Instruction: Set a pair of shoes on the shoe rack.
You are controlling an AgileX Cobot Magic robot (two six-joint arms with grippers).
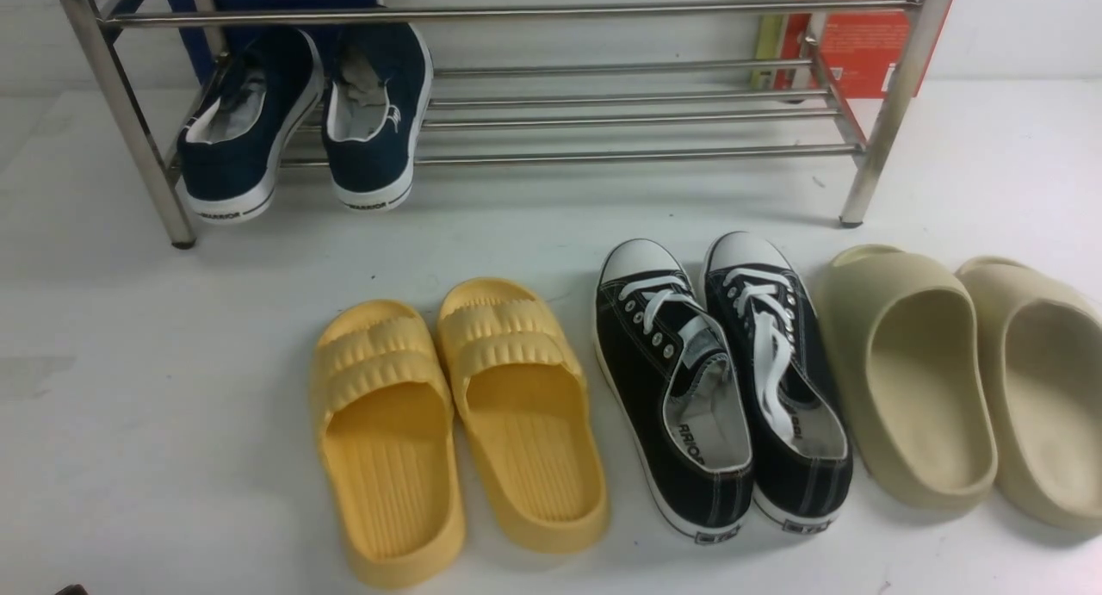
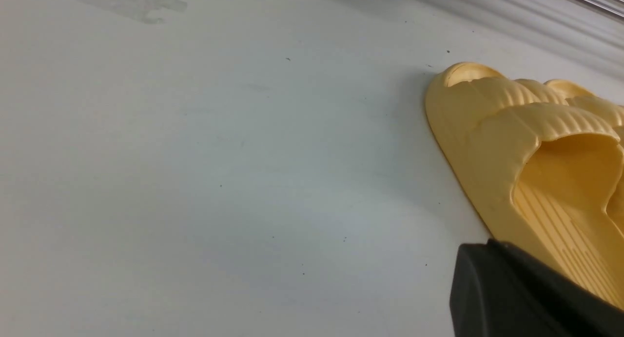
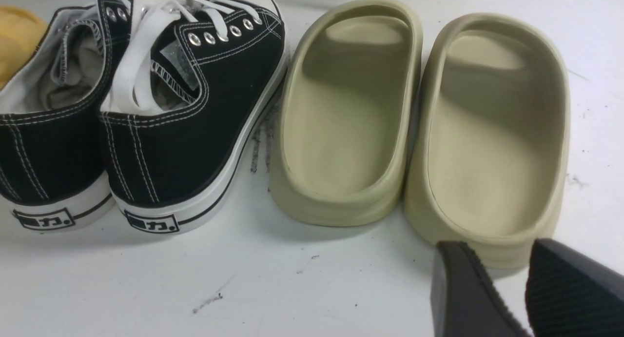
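The two navy-blue slip-on shoes, left one [image 1: 237,126] and right one [image 1: 379,113], rest side by side on the lower bars of the steel shoe rack [image 1: 620,154], at its left end, heels toward me and overhanging the front bar. Neither gripper shows in the front view. In the left wrist view both black fingers show, shut together, low over the white table beside a yellow slide [image 2: 531,156]. My right gripper [image 3: 497,251] is open and empty, just behind the heel of a beige slide [image 3: 492,132].
On the table in front of the rack stand a pair of yellow slides [image 1: 456,423], black lace-up sneakers [image 1: 715,380] and beige slides [image 1: 956,380]. A red box [image 1: 861,35] stands behind the rack's right end. The rack's upper shelf bars [image 1: 516,11] run across the top.
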